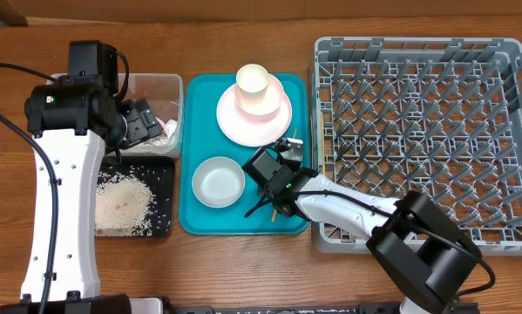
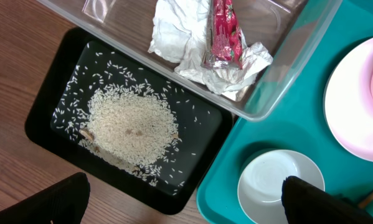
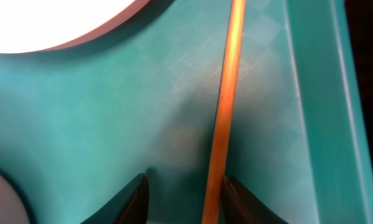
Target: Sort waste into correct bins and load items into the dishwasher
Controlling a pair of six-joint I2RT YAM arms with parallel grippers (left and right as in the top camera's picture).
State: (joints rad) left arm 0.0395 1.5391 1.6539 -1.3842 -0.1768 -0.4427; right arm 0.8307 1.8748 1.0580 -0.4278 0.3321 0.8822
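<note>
My right gripper (image 1: pixel 274 174) is low on the teal tray, open, with a thin wooden chopstick (image 3: pixel 226 106) between its fingers (image 3: pixel 189 199), against the right finger. My left gripper (image 1: pixel 143 122) hangs open and empty (image 2: pixel 186 205) over the clear tub (image 1: pixel 156 92). The tub holds crumpled white tissue (image 2: pixel 186 43) and a red wrapper (image 2: pixel 223 28). Loose rice (image 2: pixel 130 124) lies in the black tray (image 1: pixel 160 174). A pale cup (image 1: pixel 254 83) stands on the round plate (image 1: pixel 278 122). A white bowl (image 1: pixel 219 181) sits nearer the front. The grey dish rack (image 1: pixel 422 139) stands at the right.
The teal serving tray (image 1: pixel 199 96) lies between the bins and the rack, its right rim (image 3: pixel 317 106) close beside my right fingers. Bare wooden table (image 1: pixel 243 270) runs along the front. The left arm's cable loops at the far left.
</note>
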